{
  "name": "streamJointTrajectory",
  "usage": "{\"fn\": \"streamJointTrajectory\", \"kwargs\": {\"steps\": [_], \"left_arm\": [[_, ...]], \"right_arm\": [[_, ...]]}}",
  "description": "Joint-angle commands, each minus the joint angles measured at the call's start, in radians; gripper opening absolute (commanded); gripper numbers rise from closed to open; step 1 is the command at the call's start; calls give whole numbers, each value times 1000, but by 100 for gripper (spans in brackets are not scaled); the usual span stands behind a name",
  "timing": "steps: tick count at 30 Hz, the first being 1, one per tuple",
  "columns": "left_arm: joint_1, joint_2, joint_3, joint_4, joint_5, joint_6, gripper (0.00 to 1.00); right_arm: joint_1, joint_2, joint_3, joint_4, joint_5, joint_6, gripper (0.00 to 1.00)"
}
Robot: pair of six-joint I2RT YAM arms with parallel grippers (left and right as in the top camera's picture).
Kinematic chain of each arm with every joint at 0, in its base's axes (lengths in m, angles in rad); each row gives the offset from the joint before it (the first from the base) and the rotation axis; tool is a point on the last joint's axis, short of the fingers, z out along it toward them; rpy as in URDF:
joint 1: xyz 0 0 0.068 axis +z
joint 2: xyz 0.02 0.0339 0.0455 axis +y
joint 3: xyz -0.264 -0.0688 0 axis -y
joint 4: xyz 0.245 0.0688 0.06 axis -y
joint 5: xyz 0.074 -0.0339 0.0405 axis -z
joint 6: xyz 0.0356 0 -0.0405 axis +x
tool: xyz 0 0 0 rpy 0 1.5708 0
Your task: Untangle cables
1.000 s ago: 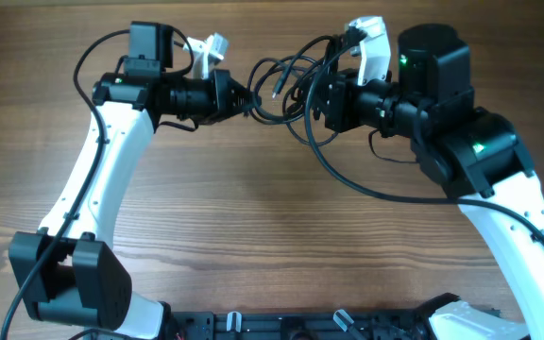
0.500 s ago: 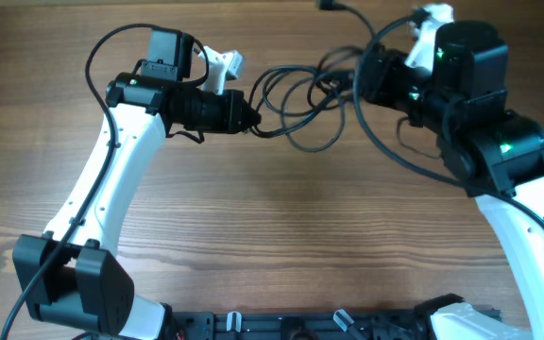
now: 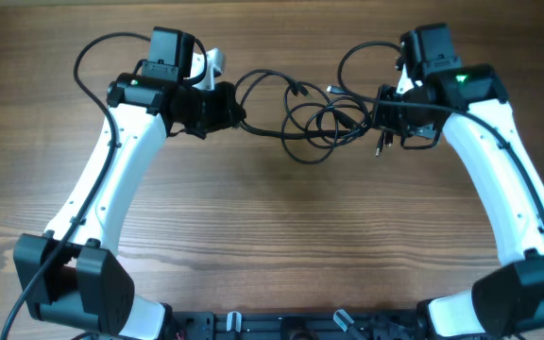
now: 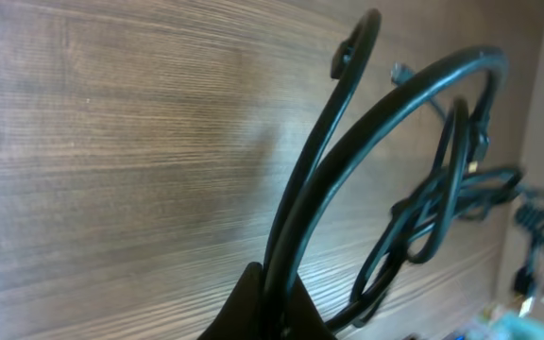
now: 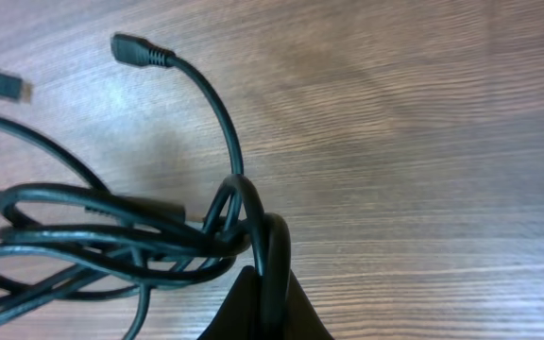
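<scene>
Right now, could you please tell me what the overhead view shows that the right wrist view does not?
Only overhead: both hands at once, the left hand and right hand each shut on the cables, with the tangle strung between them over the table. Only right wrist: a close look at the strands crossing and bunching just ahead of the grip, and one ribbed plug on a free end. Both: the black cables, the right hand's grip on them, and the wooden table.
</scene>
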Motion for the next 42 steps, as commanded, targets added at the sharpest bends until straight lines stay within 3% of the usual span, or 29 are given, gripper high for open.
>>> {"fn": "streamJointTrajectory", "kwargs": {"steps": [1, 5, 6, 7, 8, 10, 13, 15, 17, 19, 24, 28, 31, 35, 42], "left_arm": [[-51, 8, -10, 11, -67, -162, 4], [-114, 55, -10, 19, -151, -244, 8], [-116, 70, -10, 19, -151, -242, 25], [-116, 86, -10, 18, -151, -230, 49], [-115, 95, -10, 19, -152, -211, 65], [-114, 100, -10, 20, -180, -139, 77], [-110, 93, -7, 54, -177, -72, 77], [-113, 92, -7, 113, -19, 22, 73], [-134, 92, -8, 128, 41, 35, 68], [-206, 100, -8, 128, 34, 115, 64], [-351, 201, -8, 146, -46, 183, 62], [-416, 296, -8, 291, -47, 185, 60], [-474, 367, -8, 495, -63, 185, 57], [-519, 432, -8, 644, -221, 89, 53], [-536, 476, -8, 576, -355, 69, 49]], "right_arm": [[-15, 49, 14, -8, -55, -76, 4], [-15, 70, 14, 2, -27, -84, 6], [-15, 70, 14, 3, -32, -107, 20], [-15, 70, 14, 2, -34, -136, 52], [-15, 70, 14, -2, -42, -157, 62], [-15, 70, 14, -4, -113, -209, 84], [-15, 70, 18, 1, -155, -235, 89], [-17, 69, 23, 0, -155, -237, 89], [-27, 69, 24, 2, -155, -235, 89], [-59, 69, 24, 14, -154, -229, 89], [-206, 69, 24, 58, -106, -130, 89], [-260, 69, 24, 64, -121, -135, 89], [-261, 69, 24, 59, -120, -159, 89], [-261, 69, 24, 61, -120, -158, 89], [-261, 69, 24, 59, -121, -158, 89]]}}
